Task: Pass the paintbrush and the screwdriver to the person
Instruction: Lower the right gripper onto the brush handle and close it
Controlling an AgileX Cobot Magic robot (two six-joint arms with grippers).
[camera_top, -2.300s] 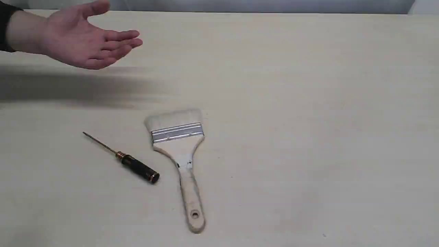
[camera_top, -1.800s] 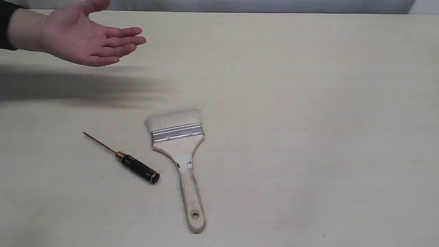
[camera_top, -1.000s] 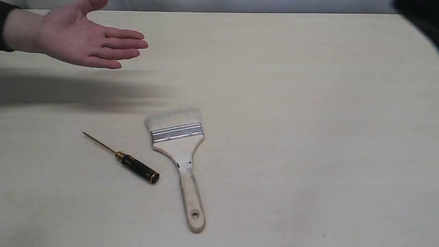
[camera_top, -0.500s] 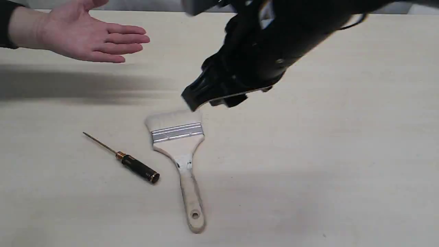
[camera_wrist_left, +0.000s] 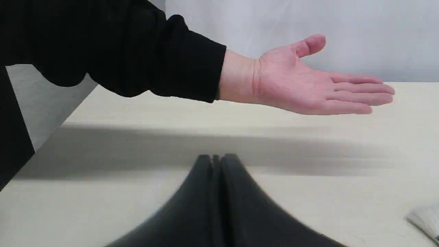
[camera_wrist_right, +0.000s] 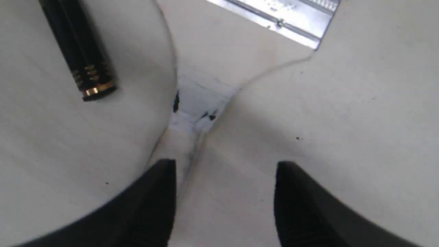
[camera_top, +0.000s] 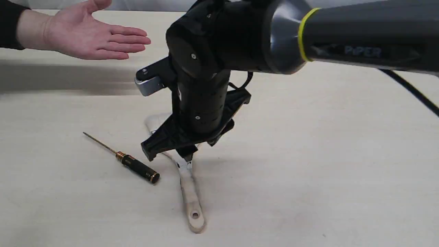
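Note:
The paintbrush (camera_top: 190, 200) lies flat on the table, its handle end with the hole nearest the front edge; the arm hides most of its bristles and silver band. My right gripper (camera_top: 187, 157) hangs open just over the narrow neck of the handle. In the right wrist view the gripper (camera_wrist_right: 224, 178) has the handle neck (camera_wrist_right: 200, 103) lying ahead of its left fingertip, below the silver band (camera_wrist_right: 284, 17). The screwdriver (camera_top: 137, 167) lies left of the brush, with its black handle (camera_wrist_right: 77, 51) beside it. The person's open hand (camera_top: 89, 34) is held palm up at the far left. My left gripper (camera_wrist_left: 216, 161) is shut and empty, facing that hand (camera_wrist_left: 308, 85).
The pale wooden table (camera_top: 325, 154) carries nothing else. The right arm's dark body (camera_top: 274, 37) stretches in from the right edge, with a black cable (camera_top: 411, 91) trailing behind it. A pale tuft (camera_wrist_left: 423, 219) shows at one corner of the left wrist view.
The right arm swept in from the upper right and came down over the paintbrush, hiding its bristles. The person's hand opened flatter. Brush and screwdriver have not moved.

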